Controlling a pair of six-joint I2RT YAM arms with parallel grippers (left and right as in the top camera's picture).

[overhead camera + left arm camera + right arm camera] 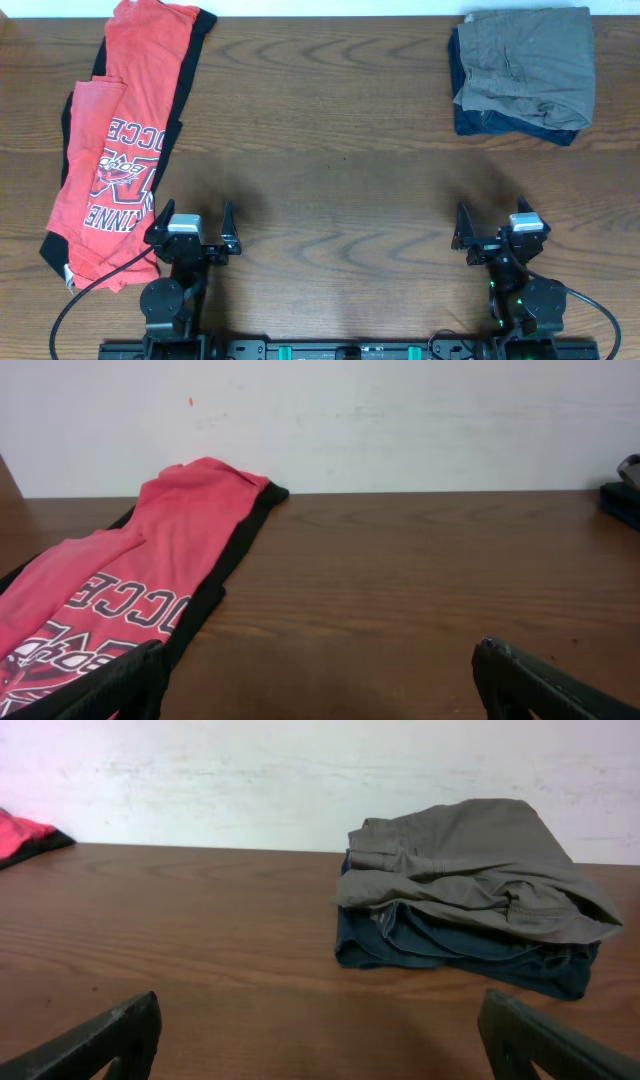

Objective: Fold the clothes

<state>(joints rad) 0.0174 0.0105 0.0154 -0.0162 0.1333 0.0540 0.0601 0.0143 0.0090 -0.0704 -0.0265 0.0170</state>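
The grey-khaki shorts (525, 55) lie folded at the table's far right, on top of a dark navy folded garment (515, 125). In the right wrist view the shorts (470, 865) sit ahead and to the right, on the navy garment (450, 945). My right gripper (497, 232) is open and empty near the front edge, well short of the pile; its fingers frame bare wood in the right wrist view (320, 1040). My left gripper (193, 228) is open and empty at the front left, its left finger beside the red T-shirt's lower edge (310, 680).
A red T-shirt (125, 130) with white lettering and black trim lies spread along the table's left side; it also shows in the left wrist view (120, 590). A white wall runs behind the wooden table (330, 140).
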